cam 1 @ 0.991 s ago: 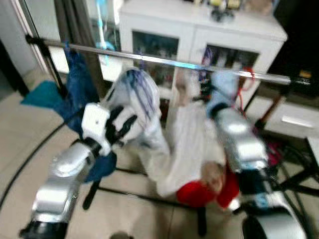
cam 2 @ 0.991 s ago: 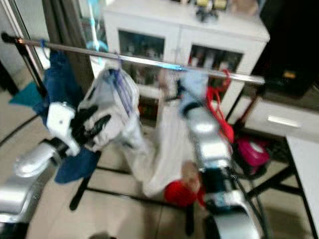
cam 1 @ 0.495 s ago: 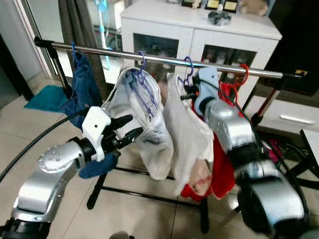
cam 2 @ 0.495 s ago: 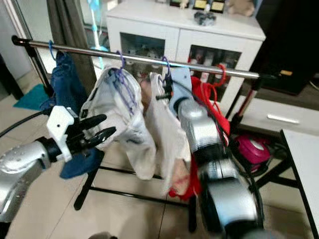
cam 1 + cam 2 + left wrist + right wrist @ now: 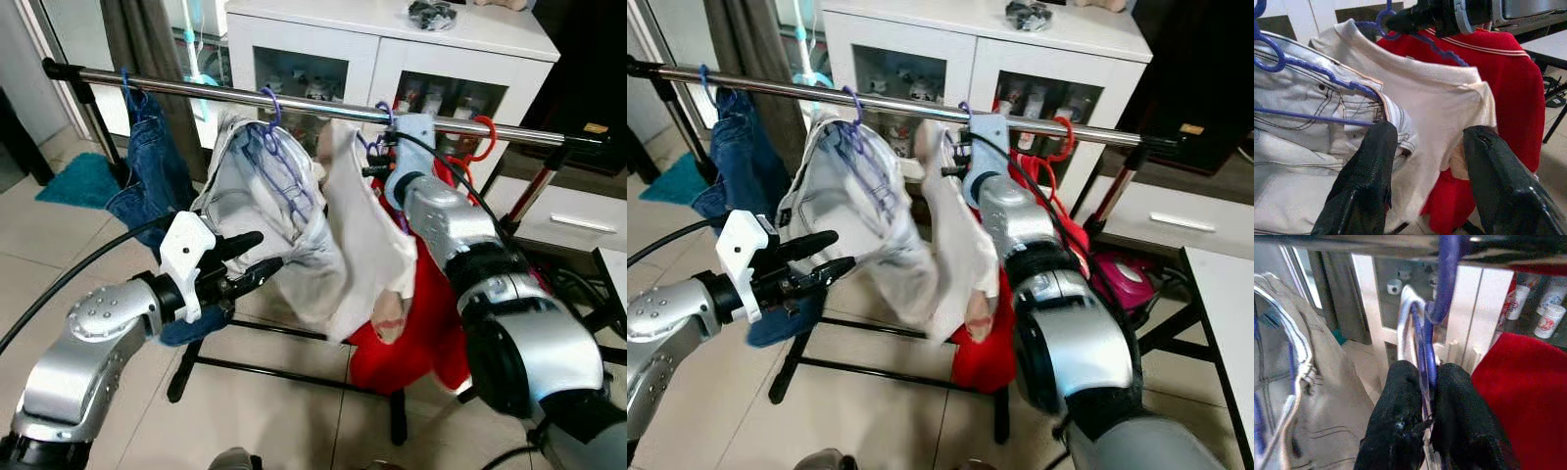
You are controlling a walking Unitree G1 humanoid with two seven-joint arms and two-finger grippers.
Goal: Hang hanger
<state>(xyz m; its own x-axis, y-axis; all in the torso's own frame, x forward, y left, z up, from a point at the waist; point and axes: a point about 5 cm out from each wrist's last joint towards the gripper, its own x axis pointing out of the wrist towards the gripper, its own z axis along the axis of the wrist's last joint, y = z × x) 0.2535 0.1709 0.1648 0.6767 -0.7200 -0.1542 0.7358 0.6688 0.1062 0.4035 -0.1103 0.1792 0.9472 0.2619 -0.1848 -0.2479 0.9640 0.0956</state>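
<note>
Two claws are working at the rail (image 5: 294,101), which is running across in front of the white cabinet (image 5: 372,39) with several garments hanging along it: jeans (image 5: 147,166) at the far left, pale denim trousers (image 5: 265,196) on a purple hanger, a red shirt (image 5: 421,323) at the right, and between them the cream shirt (image 5: 367,245) I am hanging. Its purple hanger (image 5: 1432,333) is sitting up at the rail, the hook curving over the bar in the right wrist view, though I cannot tell whether it is fully seated.

Trouble from here, as I judge it: if I let go before the hook is truly over the bar, the hanger could slide off and drop the shirt to the floor. Pulling my right arm back carelessly could also snag the neighbouring red hanger (image 5: 482,132), which is close beside mine.

My right claw (image 5: 1425,382) is pinching tight on the purple hanger's neck just below the hook, both fingers pressing against the wire. My left claw (image 5: 1425,161) is spread wide and gripping nothing, hovering low in front of the pale trousers and the cream shirt.
</note>
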